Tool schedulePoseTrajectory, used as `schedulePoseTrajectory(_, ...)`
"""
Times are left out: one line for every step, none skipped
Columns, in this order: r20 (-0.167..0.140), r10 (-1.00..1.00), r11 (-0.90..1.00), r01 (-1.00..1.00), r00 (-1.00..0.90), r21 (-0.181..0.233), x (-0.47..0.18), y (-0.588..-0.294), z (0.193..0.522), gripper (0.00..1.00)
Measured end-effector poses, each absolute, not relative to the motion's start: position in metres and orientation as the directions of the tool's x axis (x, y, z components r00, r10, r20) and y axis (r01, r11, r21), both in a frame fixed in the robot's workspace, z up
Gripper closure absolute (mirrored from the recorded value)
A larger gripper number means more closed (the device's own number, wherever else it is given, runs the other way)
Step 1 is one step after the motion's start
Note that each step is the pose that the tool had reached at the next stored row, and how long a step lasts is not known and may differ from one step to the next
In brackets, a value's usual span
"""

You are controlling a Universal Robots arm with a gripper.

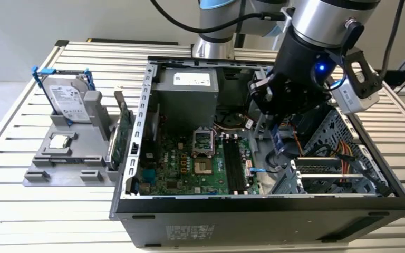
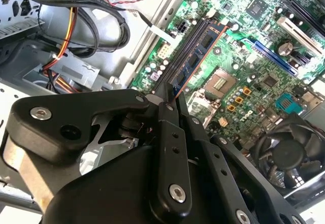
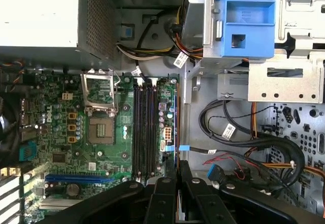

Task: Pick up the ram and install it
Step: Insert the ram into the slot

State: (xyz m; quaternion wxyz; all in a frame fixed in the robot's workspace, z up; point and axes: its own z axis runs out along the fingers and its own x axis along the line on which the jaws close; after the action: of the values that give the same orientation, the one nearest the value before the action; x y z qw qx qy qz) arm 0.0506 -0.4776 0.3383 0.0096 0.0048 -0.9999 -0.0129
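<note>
Ram (image 2: 199,55) is in the gripper (image 2: 167,101), so pick-up looks done. In the second wrist view the fingers are pinched onto one end of the stick, w/ the rest (blue board, dark chips, thin orange edge) jutting out over the motherboard (image 2: 254,66). In the first wrist view it shows edge-on as a thin line, parallel to the memory slots (image 3: 144,127) and just beside them, on the side toward the cables. Can't tell if that offset is real or just camera angle. Slots look dark and empty, no stick seated, so install isn't done. In the exterior view the arm reaches down inside the open PC case (image 1: 259,216), w/ the gripper near the drive cage (image 1: 315,179) and above board level, i.e. stick held in air, not touching a slot as far as I can see. Left, by my read: the whole seating part, so approx. halfway. Hard drive (image 1: 69,97) and green card (image 1: 122,139) stand outside the case by the grey holder.
</note>
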Motion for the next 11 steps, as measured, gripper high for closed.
schedulePoseTrajectory(0.019, -0.01, 1.0, -0.009, -1.0, 0.026, 0.0506, -0.4775, 0.3378, 1.0)
schedulePoseTrajectory(0.019, -0.01, 1.0, -0.009, -1.0, 0.026, 0.0506, -0.4773, 0.3373, 1.0)
schedulePoseTrajectory(0.019, -0.01, 1.0, -0.009, -1.0, 0.025, 0.0506, -0.4772, 0.3368, 1.0)
schedulePoseTrajectory(0.019, -0.01, 1.0, -0.009, -1.0, 0.025, 0.0506, -0.477, 0.3363, 1.0)
schedulePoseTrajectory(0.019, -0.01, 1.0, -0.009, -1.0, 0.025, 0.0506, -0.4768, 0.3357, 1.0)
schedulePoseTrajectory(0.019, -0.01, 1.0, -0.009, -1.0, 0.025, 0.0506, -0.4767, 0.3352, 1.0)
schedulePoseTrajectory(0.019, -0.01, 1.0, -0.009, -1.0, 0.025, 0.0506, -0.4765, 0.3347, 1.0)
schedulePoseTrajectory(0.019, -0.01, 1.0, -0.009, -1.0, 0.025, 0.0506, -0.4764, 0.3342, 1.0)
schedulePoseTrajectory(0.019, -0.009, 1.0, -0.009, -1.0, 0.025, 0.0506, -0.4763, 0.3337, 1.0)
schedulePoseTrajectory(0.019, -0.009, 1.0, -0.009, -1.0, 0.025, 0.0506, -0.4761, 0.3331, 1.0)
schedulePoseTrajectory(0.019, -0.009, 1.0, -0.009, -1.0, 0.025, 0.0506, -0.476, 0.3327, 1.0)
